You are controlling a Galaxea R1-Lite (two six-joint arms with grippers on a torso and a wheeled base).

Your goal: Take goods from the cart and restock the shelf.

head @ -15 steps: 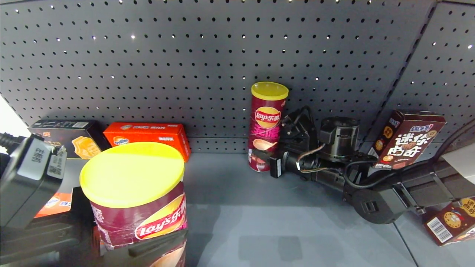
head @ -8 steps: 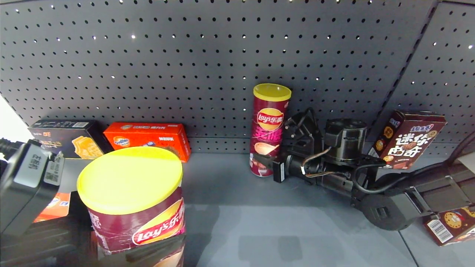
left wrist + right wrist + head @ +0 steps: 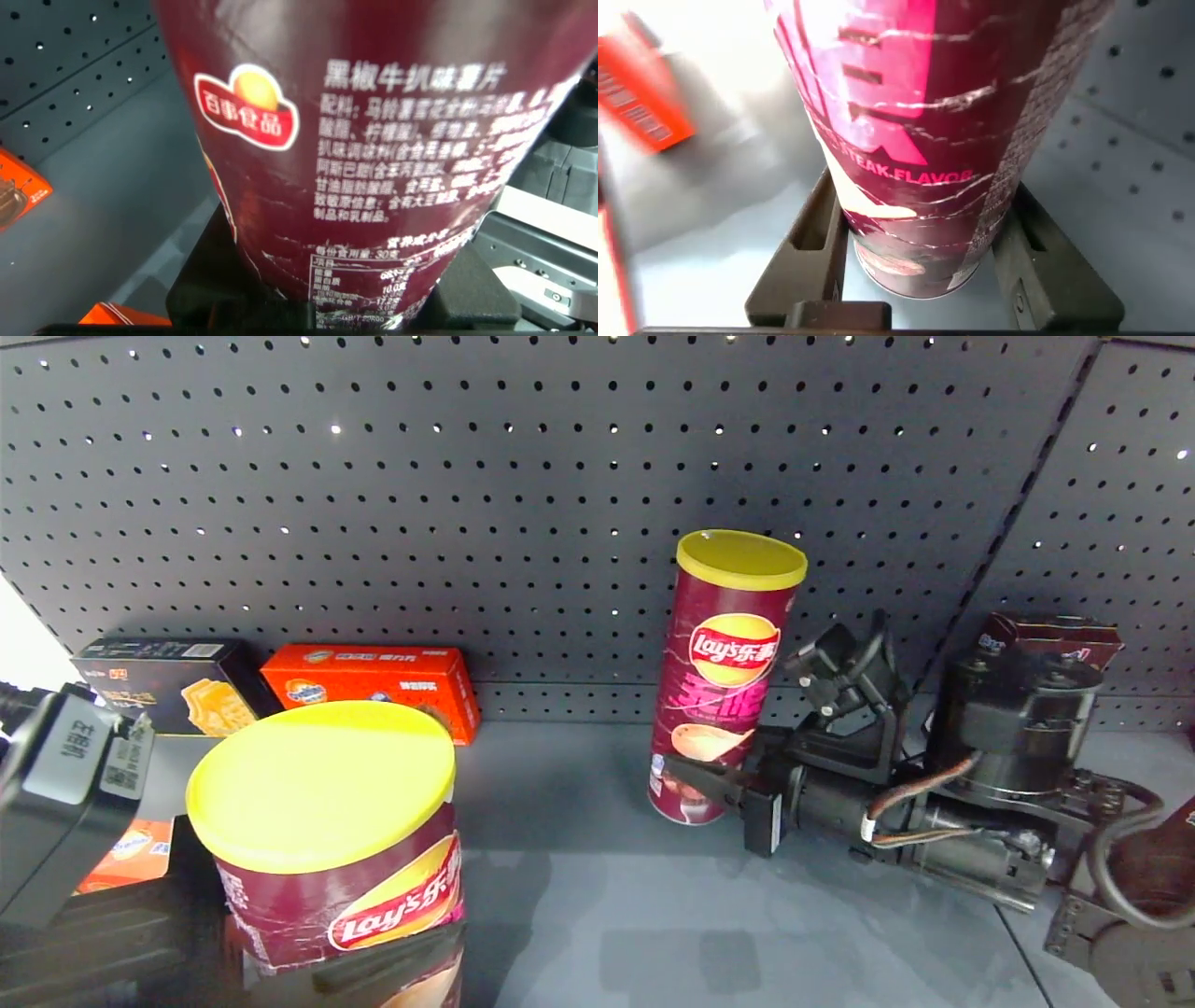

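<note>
Two maroon chips cans with yellow lids are held over the grey shelf (image 3: 579, 915). The far chips can (image 3: 728, 672) leans to the right in front of the pegboard, its base low over the shelf. My right gripper (image 3: 693, 791) is shut on its lower part; in the right wrist view the fingers (image 3: 811, 245) clamp both sides of the chips can (image 3: 924, 131). The near chips can (image 3: 327, 831) stands upright at the front left, with my left gripper (image 3: 392, 957) shut on its middle. The left wrist view shows that chips can (image 3: 364, 149) between the left gripper's (image 3: 341, 294) dark fingers.
An orange box (image 3: 373, 681) and a black box (image 3: 168, 686) lie against the pegboard back wall (image 3: 467, 476) at the left. A brown cookie box (image 3: 1060, 633) stands behind my right arm. Another orange box (image 3: 126, 854) lies under my left arm. The shelf's middle is bare.
My right gripper has carried the far chips can away from the back wall, toward the front and right, and the can now leans. The near can has hardly moved.
</note>
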